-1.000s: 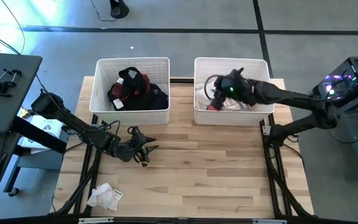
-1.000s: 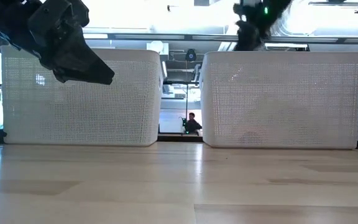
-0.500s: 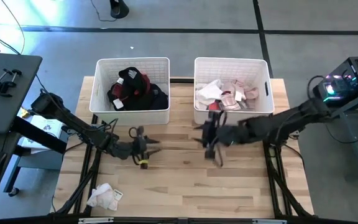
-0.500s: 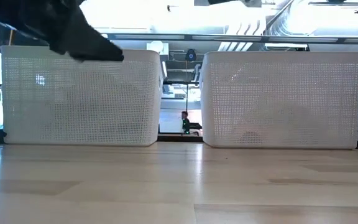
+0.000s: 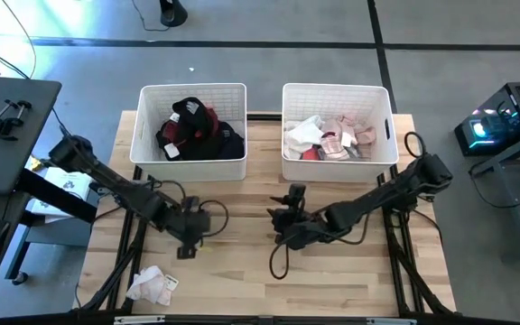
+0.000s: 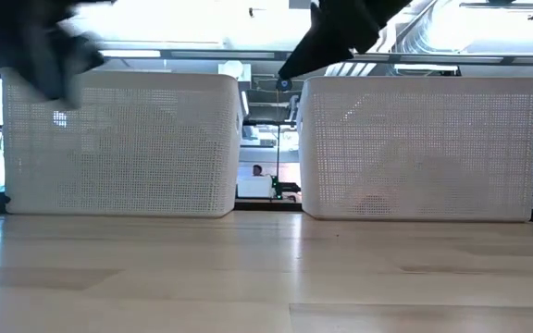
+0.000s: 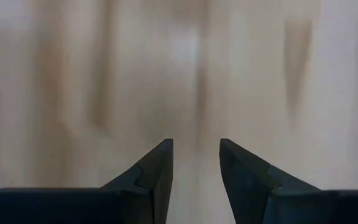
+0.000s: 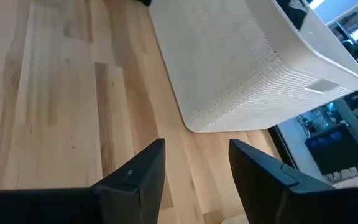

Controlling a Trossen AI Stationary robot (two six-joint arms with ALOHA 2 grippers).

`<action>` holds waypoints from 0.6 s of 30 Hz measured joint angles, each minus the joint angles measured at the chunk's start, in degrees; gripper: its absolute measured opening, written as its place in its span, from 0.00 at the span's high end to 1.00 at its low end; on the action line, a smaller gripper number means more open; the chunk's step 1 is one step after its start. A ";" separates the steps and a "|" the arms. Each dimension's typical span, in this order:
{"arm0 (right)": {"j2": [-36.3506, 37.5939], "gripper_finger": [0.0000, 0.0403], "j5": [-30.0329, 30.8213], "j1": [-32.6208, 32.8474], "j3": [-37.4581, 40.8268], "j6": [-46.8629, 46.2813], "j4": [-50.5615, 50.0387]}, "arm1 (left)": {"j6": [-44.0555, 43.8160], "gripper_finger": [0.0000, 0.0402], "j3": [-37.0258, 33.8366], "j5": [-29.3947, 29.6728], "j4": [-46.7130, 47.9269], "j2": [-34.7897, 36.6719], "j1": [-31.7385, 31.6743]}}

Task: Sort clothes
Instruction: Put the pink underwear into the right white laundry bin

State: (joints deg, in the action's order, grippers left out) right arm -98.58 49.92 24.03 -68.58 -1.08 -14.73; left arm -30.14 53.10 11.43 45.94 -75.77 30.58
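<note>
High view first: my left gripper (image 5: 189, 242) and right gripper (image 5: 279, 223) hover over bare table, both parted and empty. Beyond, the clothes lie heaped, dark ones (image 5: 192, 128) in the left bin (image 5: 147, 158), pale ones (image 5: 328, 137) in the right bin (image 5: 382, 158). They look soft, light; I'd pinch a raised fold. Crumpled, no clear axis.
</note>
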 joint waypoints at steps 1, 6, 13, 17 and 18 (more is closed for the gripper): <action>0.01 0.59 0.15 0.01 0.00 -0.39 0.08 | -4.67 0.71 -0.19 -3.52 1.73 -0.35 0.84; 0.04 0.59 0.19 0.02 0.00 0.71 0.59 | -23.17 0.74 -2.60 -14.59 3.68 -1.99 7.92; 0.06 0.59 0.16 -0.33 0.00 4.36 2.16 | -45.95 0.75 -4.57 -22.62 -1.67 -3.28 18.06; 0.06 0.59 0.04 -1.09 0.00 8.30 4.54 | -56.02 0.76 -4.55 -26.11 -3.84 -4.34 21.95; 0.06 0.59 0.04 -1.30 0.00 9.06 5.06 | -58.11 0.76 -4.55 -26.24 -3.72 -4.68 22.77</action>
State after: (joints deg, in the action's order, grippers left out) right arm -98.52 49.96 22.73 -68.58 7.98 -9.67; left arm -88.25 48.56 -14.81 42.22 -80.45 53.35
